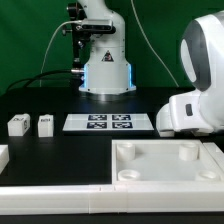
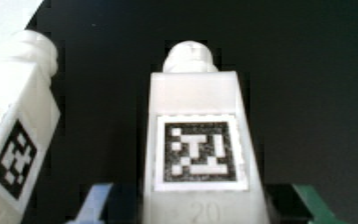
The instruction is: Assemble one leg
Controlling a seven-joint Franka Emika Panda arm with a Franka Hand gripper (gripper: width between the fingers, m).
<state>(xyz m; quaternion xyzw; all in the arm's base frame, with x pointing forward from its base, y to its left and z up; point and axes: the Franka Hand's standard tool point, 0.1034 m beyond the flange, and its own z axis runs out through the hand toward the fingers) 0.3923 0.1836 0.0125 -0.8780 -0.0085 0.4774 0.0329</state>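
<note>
In the wrist view a white leg (image 2: 197, 110) with a black-and-white marker on its face lies on the black table between my fingers. My gripper (image 2: 208, 202) is closed on the leg. Its fingers (image 2: 101, 200) stand on either side of the leg's near end. A second leg (image 2: 19, 110) lies beside it, apart. In the exterior view two more legs (image 1: 17, 124) (image 1: 44, 124) lie at the left. My white arm (image 1: 192, 95) fills the right and hides the legs under it.
The marker board (image 1: 109, 122) lies mid-table. The large white tray-like piece (image 1: 165, 160) with corner sockets lies at the front. Another white part (image 1: 3, 155) shows at the exterior view's left edge. The robot base (image 1: 105, 65) stands at the back.
</note>
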